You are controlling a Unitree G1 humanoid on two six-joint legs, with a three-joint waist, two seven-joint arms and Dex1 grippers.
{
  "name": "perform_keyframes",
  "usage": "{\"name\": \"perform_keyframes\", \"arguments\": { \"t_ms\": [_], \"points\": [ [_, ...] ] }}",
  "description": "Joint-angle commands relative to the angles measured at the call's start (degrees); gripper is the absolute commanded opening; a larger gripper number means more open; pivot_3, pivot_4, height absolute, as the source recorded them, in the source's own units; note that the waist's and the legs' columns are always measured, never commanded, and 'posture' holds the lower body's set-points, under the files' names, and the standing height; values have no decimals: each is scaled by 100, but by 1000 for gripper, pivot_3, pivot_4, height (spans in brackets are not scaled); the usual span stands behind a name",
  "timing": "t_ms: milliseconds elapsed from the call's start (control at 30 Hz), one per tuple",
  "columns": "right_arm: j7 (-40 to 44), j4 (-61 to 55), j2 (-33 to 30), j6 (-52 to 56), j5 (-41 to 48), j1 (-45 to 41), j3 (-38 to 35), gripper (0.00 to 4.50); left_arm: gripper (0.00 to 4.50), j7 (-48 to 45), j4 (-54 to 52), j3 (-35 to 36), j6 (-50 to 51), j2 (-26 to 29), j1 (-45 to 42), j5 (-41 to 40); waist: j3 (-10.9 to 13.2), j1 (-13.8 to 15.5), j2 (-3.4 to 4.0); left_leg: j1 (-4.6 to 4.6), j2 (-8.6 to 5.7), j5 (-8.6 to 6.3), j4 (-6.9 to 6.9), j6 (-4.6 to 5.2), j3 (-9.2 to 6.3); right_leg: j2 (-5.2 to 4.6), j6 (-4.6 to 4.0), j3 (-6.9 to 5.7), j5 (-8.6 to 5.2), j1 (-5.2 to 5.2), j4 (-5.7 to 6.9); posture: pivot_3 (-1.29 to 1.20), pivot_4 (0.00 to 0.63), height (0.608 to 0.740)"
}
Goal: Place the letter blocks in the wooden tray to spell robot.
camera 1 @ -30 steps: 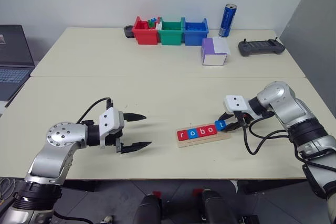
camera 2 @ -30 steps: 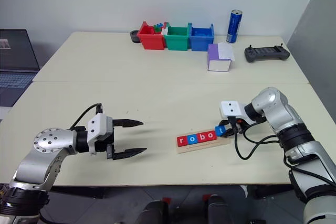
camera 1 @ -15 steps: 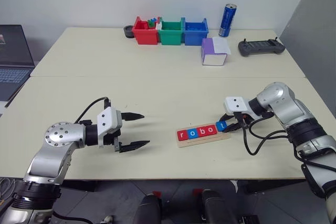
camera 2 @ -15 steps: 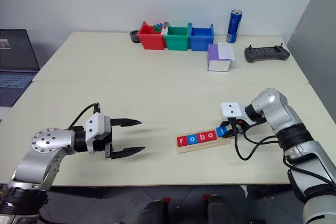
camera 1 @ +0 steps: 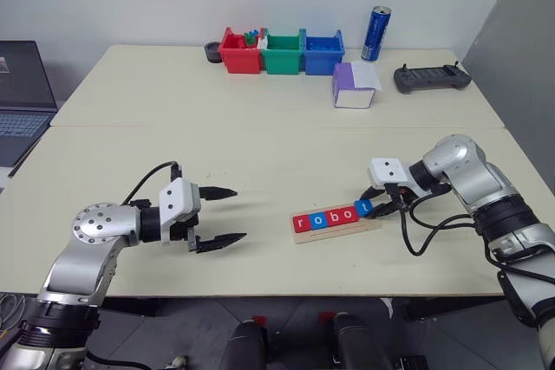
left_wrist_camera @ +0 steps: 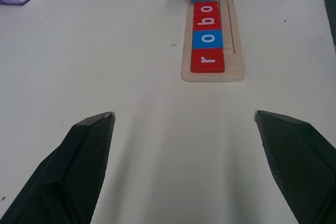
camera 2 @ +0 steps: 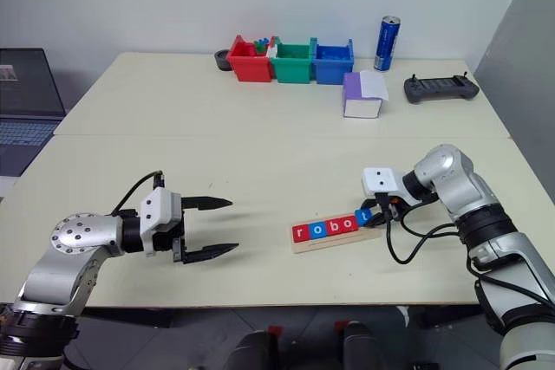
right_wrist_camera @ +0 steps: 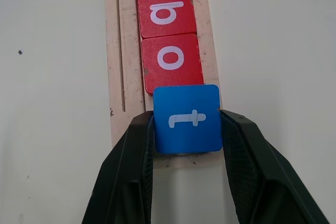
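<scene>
- Right end effector [right_wrist_camera: 186,129] clenched on the small flat blue square tile with a white "t" [right_wrist_camera: 187,118], one black finger [right_wrist_camera: 131,166] on each opposite edge, so the printed face stays readable and the tile can be steered along the row.
- Tile held over the near end of the long shallow pale-wood tray [right_wrist_camera: 113,51], its far edge just meeting the red "o" tile [right_wrist_camera: 172,59]; slightly askew and seemingly not yet flat in the recess, judging by the right wrist view.
- Just beyond the fingertips along the tray: red "o", then red "b" tile [right_wrist_camera: 165,10], then a blue "o" tile [left_wrist_camera: 207,38] and a red "r" tile [left_wrist_camera: 207,60] at the far end. Four tiles seated in line against the tray's raised lip, leaving the last slot for "t".
- Grip from the open end of the tray likely chosen because the other side of the slot is blocked by the seated tiles.
- Left end effector [camera 1: 217,214] released, fingers spread wide, empty, hovering low over the bare cream worktop [camera 1: 260,153]; tray well ahead of its fingertips, probably parked clear to give the right arm room.
- Likely step in hand: settling the last tile, then letting go.
</scene>
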Motion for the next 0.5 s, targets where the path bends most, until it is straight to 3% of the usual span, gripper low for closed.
{"name": "perform_keyframes", "arguments": {
  "t_ms": [33, 500],
  "points": [
    [355, -188, -89, 19, 107, -26, -49, 1464, 4500, 59, -105, 168, -76, 52, 16, -63, 0, 0, 0, 0, 0, 0, 0, 0, 0, 0, 0, 0, 0, 0, 0, 0, 150, 740],
    [364, -138, -159, -24, 99, 24, -13, 1464, 4500, 108, -210, 156, 31, 75, -26, -98, 0, 0, 0, 0, 0, 0, 0, 0, 0, 0, 0, 0, 0, 0, 0, 0, 150, 740]
  ]
}}
